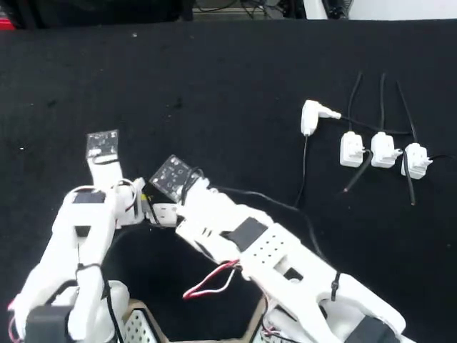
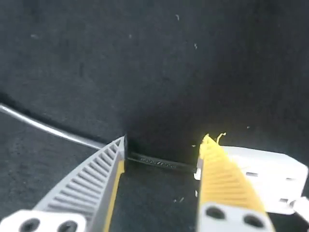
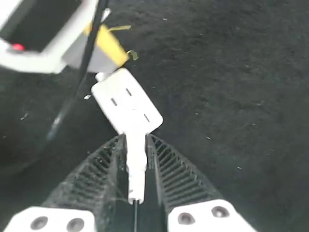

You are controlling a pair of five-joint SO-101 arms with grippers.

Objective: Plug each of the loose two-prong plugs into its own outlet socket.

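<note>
So, we had outlet socket by neck, right pincer clamped on it, block ahead of tips; left pincer spread apart just beside; loose plugs well off both. We judged best: brace block flat, slots facing plug.

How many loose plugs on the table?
4: a lone plug, then to its right a row of three: left plug, middle plug, right plug. Others may hide under the arms.

Loose white plug on black table
</note>
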